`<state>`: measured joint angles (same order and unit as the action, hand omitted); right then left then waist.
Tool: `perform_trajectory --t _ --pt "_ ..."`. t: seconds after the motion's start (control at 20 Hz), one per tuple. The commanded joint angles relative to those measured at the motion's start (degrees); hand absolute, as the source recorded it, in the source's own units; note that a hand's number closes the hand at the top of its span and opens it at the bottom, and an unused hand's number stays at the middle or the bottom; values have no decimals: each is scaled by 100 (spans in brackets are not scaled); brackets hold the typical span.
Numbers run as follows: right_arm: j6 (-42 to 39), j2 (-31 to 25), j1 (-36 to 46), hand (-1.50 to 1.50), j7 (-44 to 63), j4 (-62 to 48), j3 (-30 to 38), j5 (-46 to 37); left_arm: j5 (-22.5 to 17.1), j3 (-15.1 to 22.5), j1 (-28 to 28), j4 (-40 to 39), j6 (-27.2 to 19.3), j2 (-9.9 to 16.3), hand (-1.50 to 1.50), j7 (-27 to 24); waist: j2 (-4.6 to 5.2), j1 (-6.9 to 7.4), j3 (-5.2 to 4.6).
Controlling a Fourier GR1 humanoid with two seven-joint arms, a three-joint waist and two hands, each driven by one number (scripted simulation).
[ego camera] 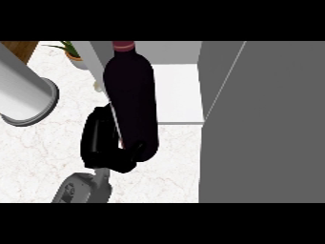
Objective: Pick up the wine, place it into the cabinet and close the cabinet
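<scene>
The wine (129,95) is a dark bottle held above the counter (31,152), in front of the open cabinet (270,124). Its long axis runs nearly straight up the view, leaning slightly; the red-capped neck points toward the far edge and the base points toward the robot.

The hand (101,143) grips the bottle at its lower end. The black fingers curl round the base from the left, and the bottle body extends up and away from them. The grey forearm enters from the lower edge, so which hand it is cannot be confirmed.

Directly right of the bottle lies the white cabinet shelf (179,93). The grey door (277,143) stands further right, its edge near the bottle's lower half.

Left of the bottle the marble counter is open. A white cylinder (17,90) fills the upper left corner, and a plant (72,51) sits at the far edge.
</scene>
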<state>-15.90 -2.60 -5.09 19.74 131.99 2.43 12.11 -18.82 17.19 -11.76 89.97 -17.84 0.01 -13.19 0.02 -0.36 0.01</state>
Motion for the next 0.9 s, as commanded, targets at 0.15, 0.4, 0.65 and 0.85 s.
perform_trajectory --t 0.15,0.4,0.65,0.85 --pt "34 -96 4 -150 200 149 118 73 365 490 -686 -699 -811 -1 150 -97 -4 -4 -1" --pt "122 -51 230 -150 254 33 63 95 48 830 -1323 -1491 -1319 -1 150 -158 0 -8 -2" --pt "79 86 283 -150 -142 -342 -162 -292 -461 671 -1490 -2010 -1220 -1 150 -585 3 -1 -2" --pt "-100 -186 150 -150 42 -40 351 398 -973 847 -1606 -2884 -1236 -1 150 -1244 8 -35 -2"
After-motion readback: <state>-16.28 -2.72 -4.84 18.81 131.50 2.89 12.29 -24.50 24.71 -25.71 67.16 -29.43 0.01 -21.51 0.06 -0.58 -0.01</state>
